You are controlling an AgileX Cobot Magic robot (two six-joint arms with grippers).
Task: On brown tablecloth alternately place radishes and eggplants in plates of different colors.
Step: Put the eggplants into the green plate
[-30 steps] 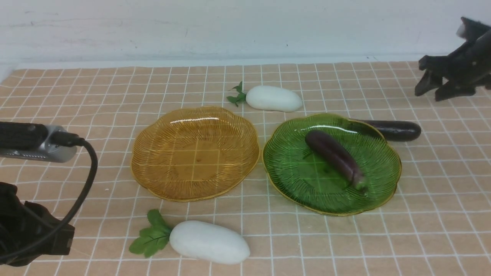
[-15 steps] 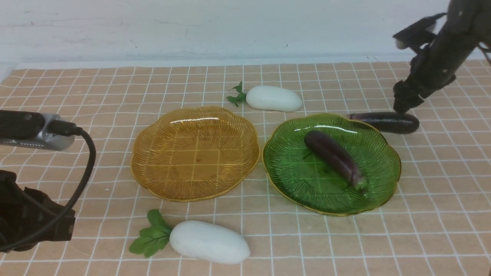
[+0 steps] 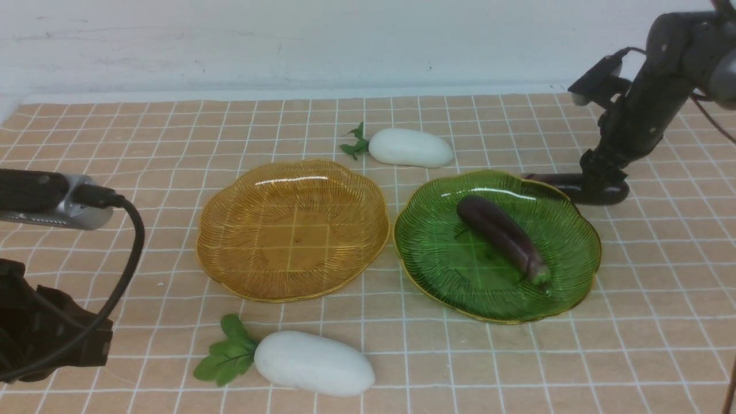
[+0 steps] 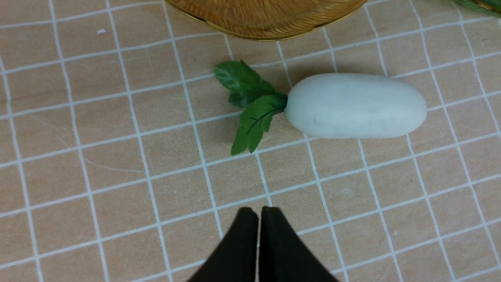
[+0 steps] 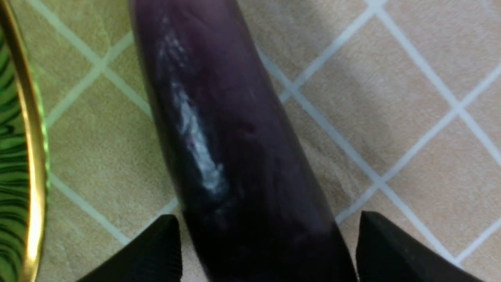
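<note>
- The right claw [image 3: 598, 192] is lowered onto the brown tablecloth [image 3: 661, 299]. Its jaws are spread apart, one on each side of the loose eggplant [image 3: 552, 179].
- In the right wrist view the right claw [image 5: 270, 250] straddles one end of the loose eggplant [image 5: 219, 129]. The fingertips [image 5: 156, 250] are not pressed shut on it, and a strip of cloth shows beside one of them.
- The green plate [image 3: 437, 253] sits just beside the right claw, on its left. Its gold rim lies next to the loose eggplant.
- The plated eggplant [image 3: 503, 236] lies aslant in the green plate, near the right claw and closer to the robot.
- The amber plate [image 3: 241, 230] is farther left of the right claw, beyond the green plate.
- The far radish [image 3: 409, 148] lies on the cloth well to the right claw's left, behind the gap between the plates.
- The left claw [image 4: 258, 219] hangs over bare cloth with its jaws pressed together, holding nothing.
- The near radish [image 4: 354, 105] lies ahead of the left claw and apart from it, with its leaves pointing away from the right claw.
</note>
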